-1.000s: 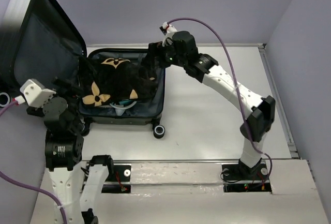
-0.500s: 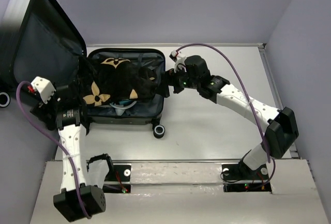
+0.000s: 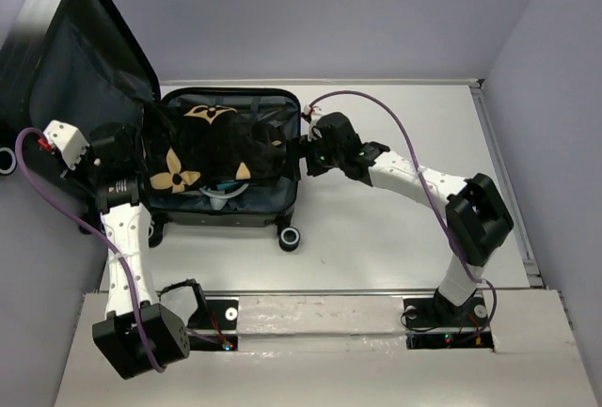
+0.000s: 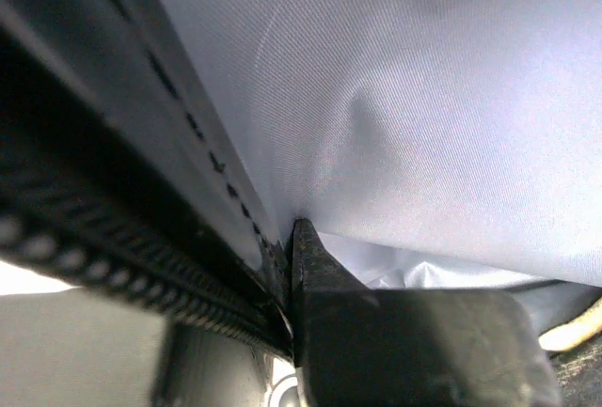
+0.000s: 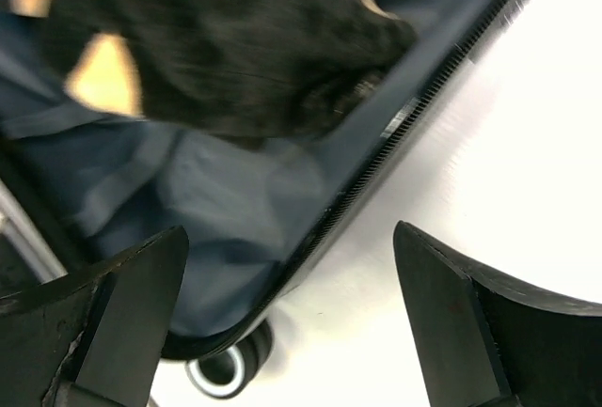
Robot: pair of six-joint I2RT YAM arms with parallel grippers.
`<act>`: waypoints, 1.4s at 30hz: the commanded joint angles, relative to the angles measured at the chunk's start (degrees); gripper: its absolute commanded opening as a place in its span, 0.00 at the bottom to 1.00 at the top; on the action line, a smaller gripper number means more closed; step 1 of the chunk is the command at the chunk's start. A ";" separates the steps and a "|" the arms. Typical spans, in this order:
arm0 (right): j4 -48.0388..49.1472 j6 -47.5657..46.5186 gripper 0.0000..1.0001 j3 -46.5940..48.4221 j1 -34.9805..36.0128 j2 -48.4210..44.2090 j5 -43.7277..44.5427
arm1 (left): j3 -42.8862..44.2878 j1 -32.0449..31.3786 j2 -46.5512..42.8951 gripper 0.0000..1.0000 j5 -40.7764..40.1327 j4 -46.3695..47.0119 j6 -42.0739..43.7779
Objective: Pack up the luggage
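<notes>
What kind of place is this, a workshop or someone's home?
Probably a robot test cell, not a home: a left arm and a right arm bolted to a white table, plain lilac walls boxing it in, open luggage as the work.

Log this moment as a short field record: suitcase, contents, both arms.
suitcase: open on the table, lid raised at back left
contents: black flower-print cloth inside
left gripper: jaws pinched on the lid's rim
right gripper: jaws open over the suitcase's right rim, holding nothing
</notes>
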 commanded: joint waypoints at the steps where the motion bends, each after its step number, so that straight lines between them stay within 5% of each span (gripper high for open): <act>1: 2.05 2.53 0.94 4.36 0.28 2.44 4.94 | 1.11 -5.28 -1.95 0.06 -3.39 1.88 2.10; 7: 1.17 4.99 0.85 7.88 -1.48 9.47 4.76 | -4.43 -21.09 -7.14 0.06 -9.28 3.90 2.81; 10: 0.91 6.04 0.71 8.15 -1.48 12.54 5.20 | -6.63 -30.03 -9.07 0.06 -10.59 3.90 2.46; 11: 0.90 6.13 0.47 8.24 -1.48 13.08 4.59 | -7.07 -32.69 -9.52 0.06 -11.56 3.81 2.28; 15: 2.13 7.36 0.09 7.10 -1.48 14.31 3.01 | -6.81 -46.58 -10.05 0.06 -14.46 2.41 -0.69; 19: 3.10 6.75 0.07 6.13 -1.48 13.44 2.83 | -2.60 -63.78 -6.11 0.06 -15.79 -4.70 -7.46; 24: 3.36 5.70 0.07 4.20 -2.54 12.29 2.84 | -0.14 -76.54 -0.92 0.06 -16.93 -7.25 -13.34; 30: 4.51 5.87 0.07 2.70 -3.77 11.24 1.34 | 0.83 -84.65 1.03 0.06 -14.39 -9.11 -19.43; 31: 4.51 5.96 0.07 2.61 -4.55 11.06 1.07 | 1.18 -85.27 0.76 0.16 -13.69 -9.02 -19.60; 32: 4.51 6.13 0.07 2.09 -4.56 10.71 0.55 | 1.71 -85.80 0.50 0.60 -12.55 -9.11 -19.43; 34: 4.77 6.48 0.12 1.65 -5.26 10.01 0.11 | 2.76 -88.08 -0.73 0.96 -8.35 -8.32 -17.42; 37: 4.95 6.66 0.24 0.60 -7.45 8.08 -1.21 | 5.39 -93.27 -4.67 0.99 7.88 -1.65 -6.80; 38: 5.03 6.66 0.26 0.42 -8.24 7.64 -1.56 | 6.10 -93.89 -5.30 0.99 15.34 1.67 -3.90; 39: 5.21 6.75 0.26 0.07 -8.25 7.29 -1.74 | 6.98 -93.89 -5.56 0.99 32.90 2.48 -1.26; 42: 5.21 7.01 0.26 -0.99 -9.74 6.41 -2.53 | 12.78 -93.98 -5.04 0.99 50.33 0.83 1.58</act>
